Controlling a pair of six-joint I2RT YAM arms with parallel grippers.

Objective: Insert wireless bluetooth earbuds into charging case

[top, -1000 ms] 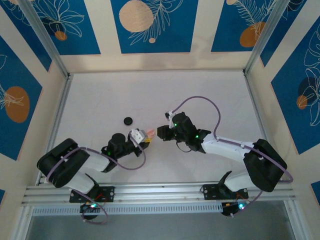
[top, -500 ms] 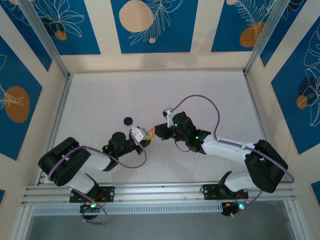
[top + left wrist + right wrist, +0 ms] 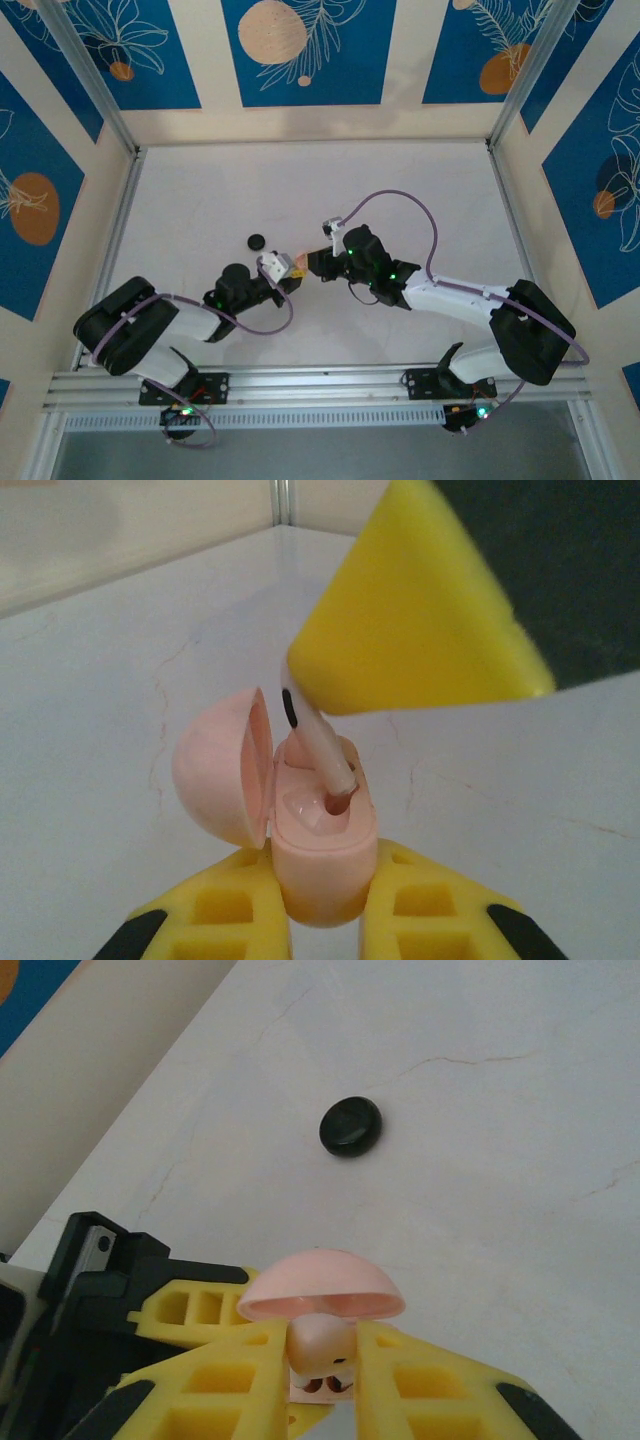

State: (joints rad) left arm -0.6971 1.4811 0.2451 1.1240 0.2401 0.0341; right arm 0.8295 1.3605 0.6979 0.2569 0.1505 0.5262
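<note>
Right gripper (image 3: 315,262) has slid left in the top view since a second ago. The gap to left gripper (image 3: 286,266) is now closed, and they meet just below centre frame. Left arm has barely shifted.

Table (image 3: 420,190): white. Black case (image 3: 257,241) lies closed on it, up-left of the grippers and apart from both.

Left gripper: clamped on pink case (image 3: 320,865), one finger on each flank of the lower body, bottom centre of the left wrist view. Lid (image 3: 222,780) is hinged open to the left, so the interior faces the incoming bud.

Right gripper: pinched on pink earbud (image 3: 318,748) at the head end. Its yellow finger (image 3: 420,630) sits upper right in the left wrist view, with the stem pointing down out of it. Stem tip is at the mouth of a well (image 3: 335,805). It looks just entered, not seated; can't tell the depth.

Handling, my read:
- **Bud:** tiny, near weightless, hard glossy plastic. It's slippery in hard pads and will likely pivot if the tip catches the rim. Hold it by the head and leave the stem free.
- **Case:** light and rigid, but the shell is rounded and could squirt out of the fingers under a hard downward push. Grip across the base, clear of the lid.
- **Hinge:** probably the weakest part, so avoid side load on the lid.
- **Insertion:** wants low force along the well axis, then release only once the head sits flush.
</note>
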